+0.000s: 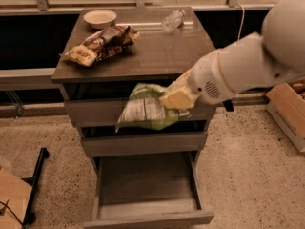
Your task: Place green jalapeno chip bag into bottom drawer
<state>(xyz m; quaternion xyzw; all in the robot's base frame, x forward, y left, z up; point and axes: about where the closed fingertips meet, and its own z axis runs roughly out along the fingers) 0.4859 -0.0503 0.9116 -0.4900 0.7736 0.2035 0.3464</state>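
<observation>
Green chip bag (143, 113) hangs clamped in the gripper (174, 98), above the open bottom drawer (145, 178) (pulled out near). Lower straight down, release only once inside.

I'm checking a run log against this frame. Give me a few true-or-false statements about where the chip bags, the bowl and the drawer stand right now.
1. The claw grips the green jalapeno chip bag in the air. True.
2. The bottom drawer is shut. False: it is pulled open, and nothing is visible inside it.
3. A brown chip bag lies on the cabinet top. True.
4. The bowl sits in the bottom drawer. False: it stands on the cabinet top, at the back left corner.
</observation>
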